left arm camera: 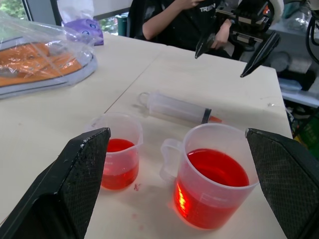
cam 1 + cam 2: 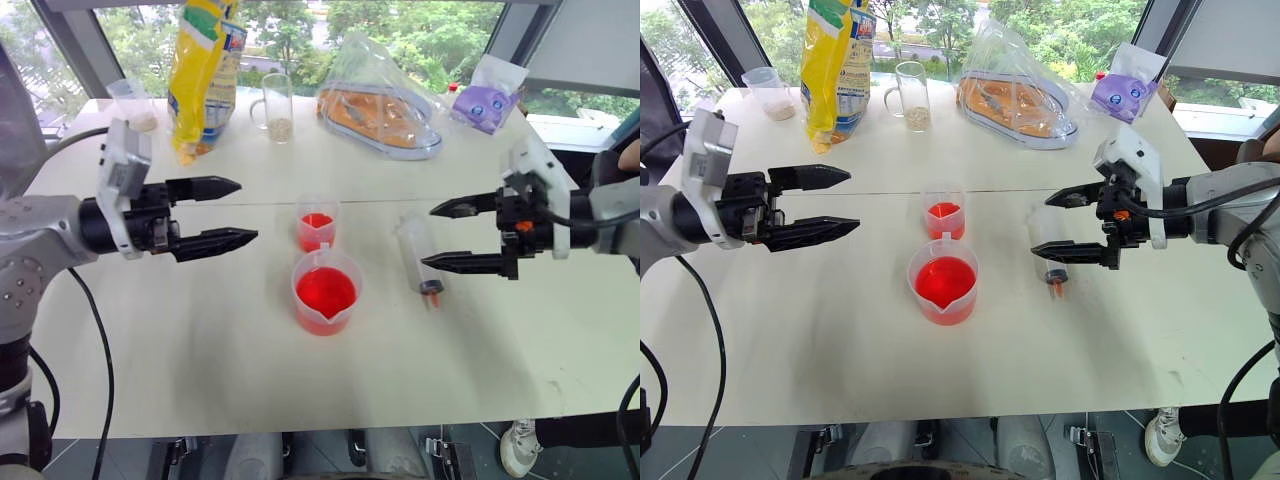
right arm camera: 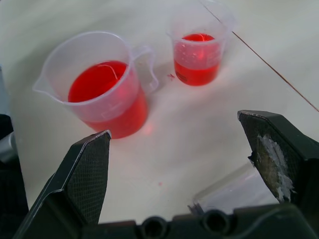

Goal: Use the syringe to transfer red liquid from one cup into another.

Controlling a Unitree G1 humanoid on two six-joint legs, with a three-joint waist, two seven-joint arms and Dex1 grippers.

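Pale counter (image 2: pixel 200 380) carries the spouted cup (image 2: pixel 326 292) of red liquid (image 2: pixel 325 290), smaller cup (image 2: pixel 316 224) behind, syringe (image 2: pixel 420 255) lying beside; windows beyond. Left tool (image 2: pixel 235 212) and right tool (image 2: pixel 440 236) hover wide, empty.

The two eye views look forward and down from above the near edge of the worktop (image 2: pixel 200 380), taking in nearly the whole top, with the spouted cup (image 2: pixel 326 292) near their centre. The left wrist view sits low and close on the left of that cup, facing across it to the syringe (image 1: pixel 177 108) and the right hand (image 1: pixel 234 47) beyond. The right wrist view looks down at that cup from close on the opposite side, and both share it and the small cup (image 3: pixel 198 57).
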